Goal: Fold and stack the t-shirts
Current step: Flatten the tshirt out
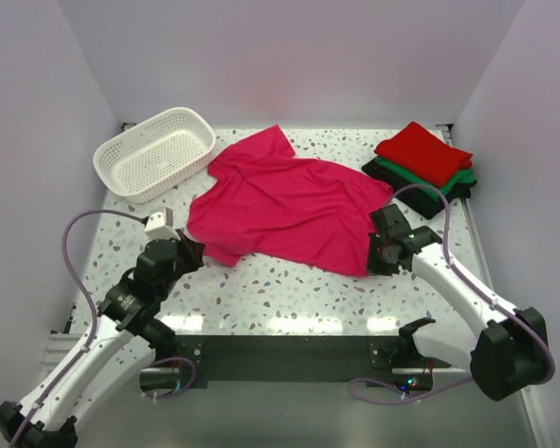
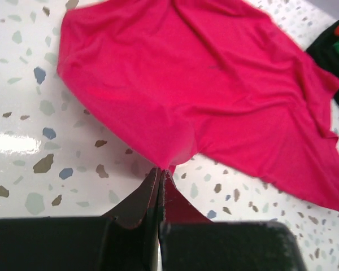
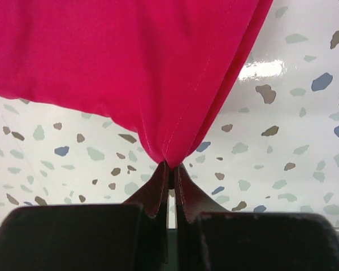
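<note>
Two pinches: left gripper and right gripper, fingers pressed together on near shoulder and near hem corner of magenta t-shirt, spread on table. Cloth likely light, limp; corner holds suit it.

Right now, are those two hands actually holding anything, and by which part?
Yes, both grip the pink t-shirt: the left hand pinches its near left corner, the right hand its near right corner.
</note>
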